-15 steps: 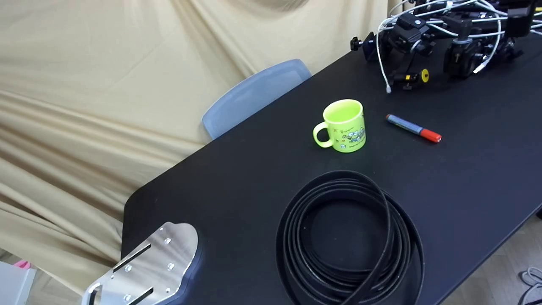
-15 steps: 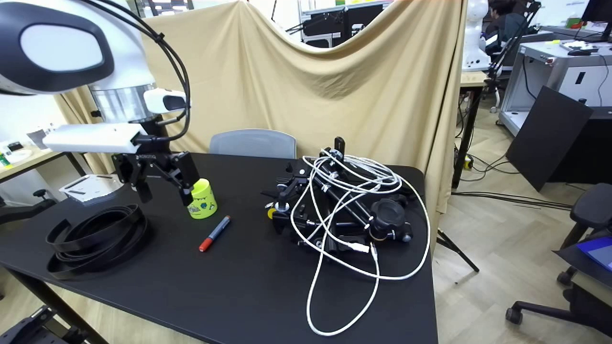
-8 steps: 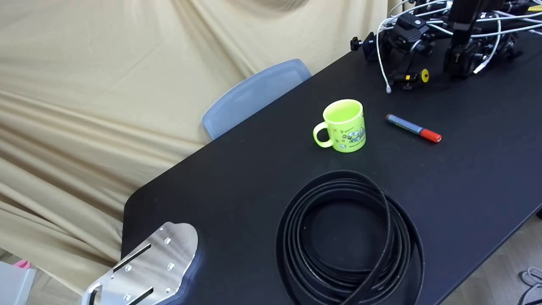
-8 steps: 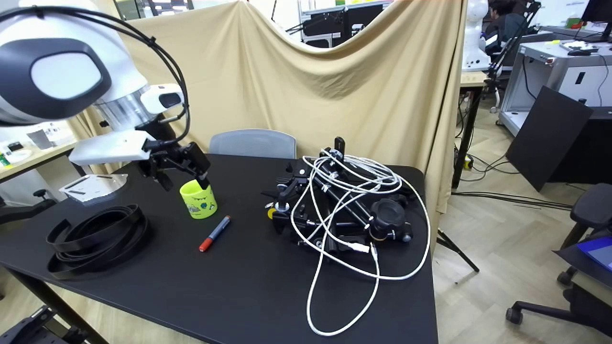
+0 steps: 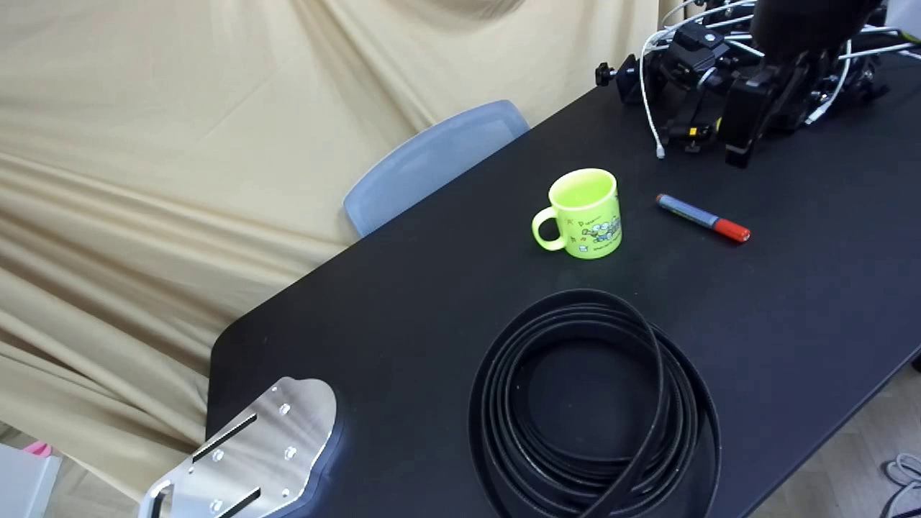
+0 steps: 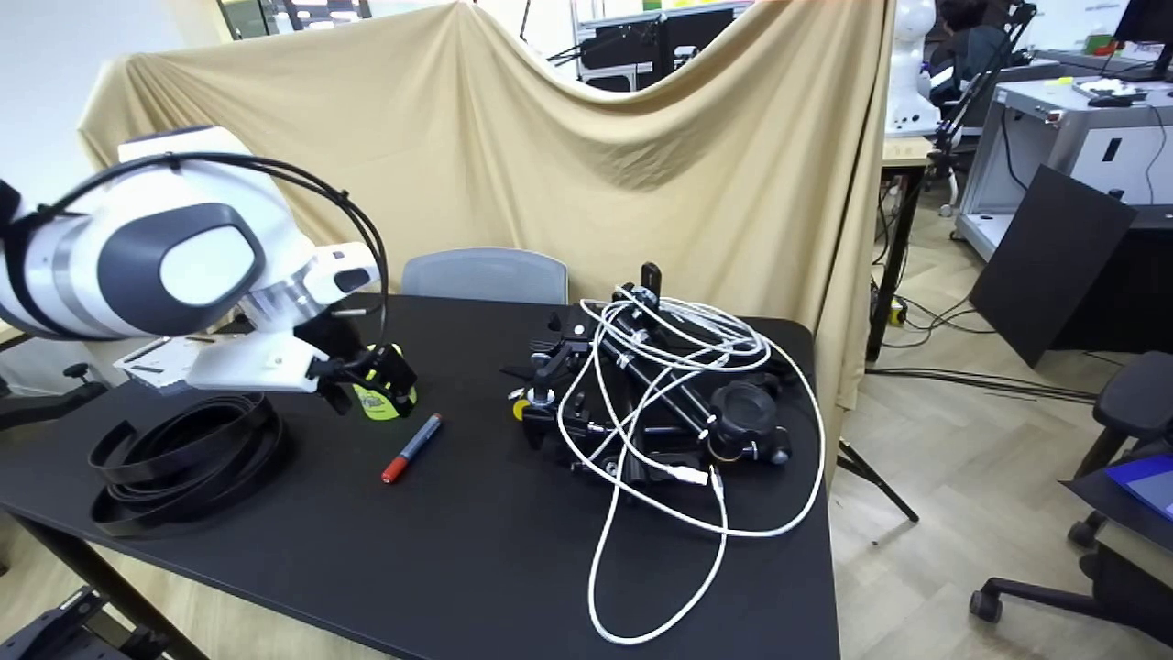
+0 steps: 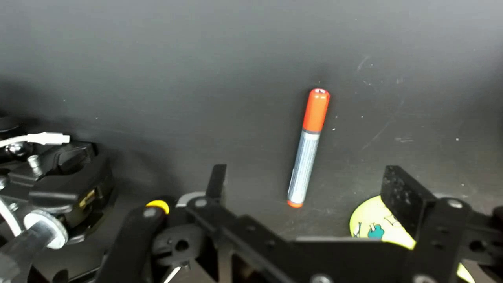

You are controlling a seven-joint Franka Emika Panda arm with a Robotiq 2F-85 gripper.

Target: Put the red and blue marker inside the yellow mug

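Observation:
The red and blue marker (image 5: 701,217) lies flat on the black table beside the yellow mug (image 5: 593,226). The marker also shows in an exterior view (image 6: 412,449) and the wrist view (image 7: 306,157), red cap away from the gripper. The mug stands upright; its inside shows only bare yellow-green. In an exterior view the mug (image 6: 378,405) is partly hidden behind the gripper (image 6: 371,411). In the wrist view the gripper (image 7: 306,173) is open and empty, its fingers wide apart. The marker's barrel shows between them, lower down on the table. The mug (image 7: 371,220) shows partly behind the right finger.
A coil of black band (image 5: 493,403) lies on the table in front of the mug. Black camera stands (image 6: 747,417) tangled with white cables lie beyond the marker, and show at the left of the wrist view (image 7: 70,192). A metal plate (image 5: 252,453) is at the table's end.
The arm has come down and tilted, bringing the open gripper lower, near the mug and marker. It has entered the top right of an exterior view. Marker and mug have not moved.

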